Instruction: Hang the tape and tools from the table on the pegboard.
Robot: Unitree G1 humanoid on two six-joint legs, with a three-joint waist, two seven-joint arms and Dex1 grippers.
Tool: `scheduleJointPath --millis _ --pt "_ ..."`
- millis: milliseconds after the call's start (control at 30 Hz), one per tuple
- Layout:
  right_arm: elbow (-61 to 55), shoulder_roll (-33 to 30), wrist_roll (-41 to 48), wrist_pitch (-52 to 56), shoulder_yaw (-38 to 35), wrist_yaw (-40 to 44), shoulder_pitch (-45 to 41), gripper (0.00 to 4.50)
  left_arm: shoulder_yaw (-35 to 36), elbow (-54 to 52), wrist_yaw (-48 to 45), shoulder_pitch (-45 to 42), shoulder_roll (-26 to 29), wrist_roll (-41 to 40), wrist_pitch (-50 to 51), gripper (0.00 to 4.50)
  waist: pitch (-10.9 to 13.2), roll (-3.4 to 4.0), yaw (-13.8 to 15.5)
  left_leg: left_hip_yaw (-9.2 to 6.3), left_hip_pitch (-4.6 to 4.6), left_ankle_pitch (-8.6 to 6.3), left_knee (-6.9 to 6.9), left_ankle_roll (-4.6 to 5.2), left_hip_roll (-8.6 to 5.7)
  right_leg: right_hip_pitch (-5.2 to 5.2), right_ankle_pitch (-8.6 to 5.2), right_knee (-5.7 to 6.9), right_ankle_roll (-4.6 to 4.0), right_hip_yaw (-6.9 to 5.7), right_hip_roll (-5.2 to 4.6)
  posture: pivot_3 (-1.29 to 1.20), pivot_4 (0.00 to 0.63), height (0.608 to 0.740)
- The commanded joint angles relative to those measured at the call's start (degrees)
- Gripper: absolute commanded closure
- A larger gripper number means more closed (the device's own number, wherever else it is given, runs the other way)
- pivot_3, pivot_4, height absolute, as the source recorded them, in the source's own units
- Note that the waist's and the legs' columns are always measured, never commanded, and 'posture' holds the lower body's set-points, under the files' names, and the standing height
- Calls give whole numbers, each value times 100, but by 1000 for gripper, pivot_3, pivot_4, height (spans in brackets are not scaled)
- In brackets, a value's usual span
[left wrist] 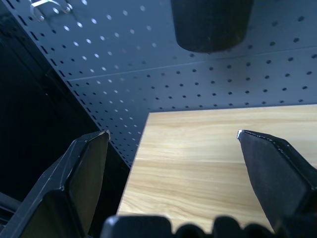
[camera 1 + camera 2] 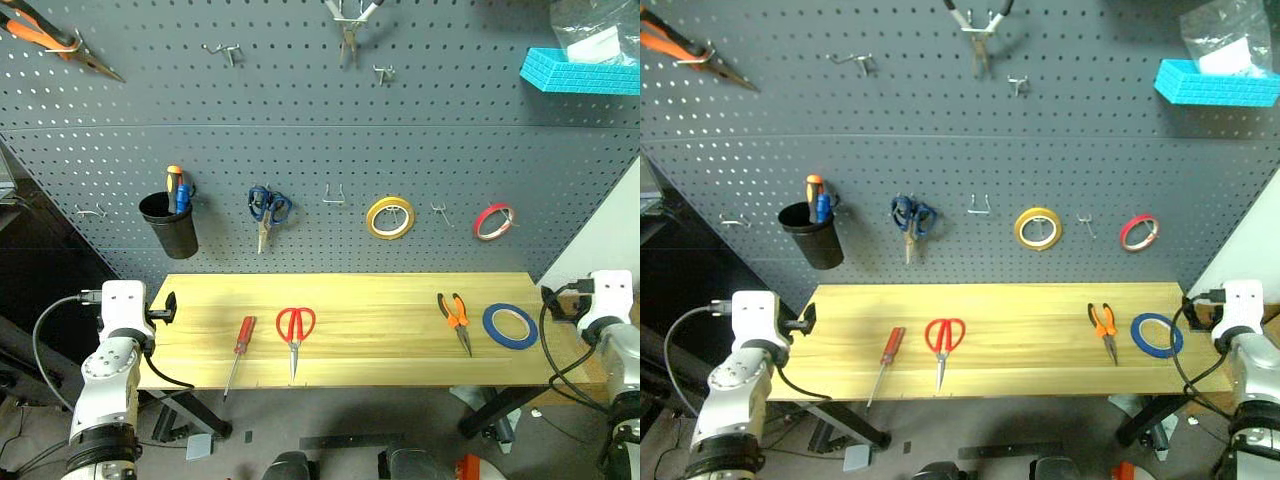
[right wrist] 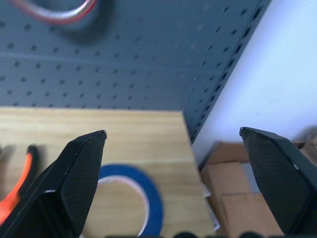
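flanking your tabletop [image 2: 400,300], left hand [image 1: 173,144] and right hand [image 3: 173,136] wait wide and empty; tape [image 2: 510,326], pliers [image 2: 455,315] lie unhung.

three tape rolls [image 2: 510,326], two scissors [image 2: 295,327], three pliers [image 2: 455,313], one red screwdriver [image 2: 241,342]

The counter [image 2: 390,300] lies bare along its back strip and between the screwdriver [image 2: 240,350], red scissors [image 2: 295,335], pliers [image 2: 456,318] and blue tape [image 2: 510,326]. On the pegboard [image 2: 320,170], empty hooks [image 2: 333,196] sit between the blue scissors [image 2: 268,212], yellow roll [image 2: 390,217] and red roll [image 2: 494,221]; the black cup [image 2: 170,224] juts out at the left.
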Motion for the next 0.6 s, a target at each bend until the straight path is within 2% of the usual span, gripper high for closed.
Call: scheduleJointPath --millis 33,233,367,500,600 --pt "117 -145 8 -224 -63 84 -201 0 60 -24 53 -110 169 80 -154 48 -1 -1 1 0 0 0 0 0 0 0 0 0 0 0 0 -34 0 740" --pt "85 -140 -30 -311 35 214 -233 0 138 -69 147 -94 134 49 -99 48 -1 -1 1 1 0 0 1 1 0 0 1 1 1 1 0 -29 0 740" --pt "-81 -131 32 -163 57 399 -169 0 236 -477 128 -9 -95 -254 125 48 -1 -1 4 0 0 0 1 1 0 0 3 1 5 1 0 -30 0 740" --pt "-917 -61 215 662 274 1023 115 0 -166 -1418 -121 132 -327 -303 316 48 8 -13 7 -1 -3 -1 1 1 1 -1 3 0 6 2 -1 -51 31 740" --pt "-1574 -27 166 1236 489 1146 329 0 -513 -1992 -187 74 -532 -287 762 48 48 -22 9 -3 -3 -1 2 1 2 1 -2 0 -4 1 -1 -67 63 740"
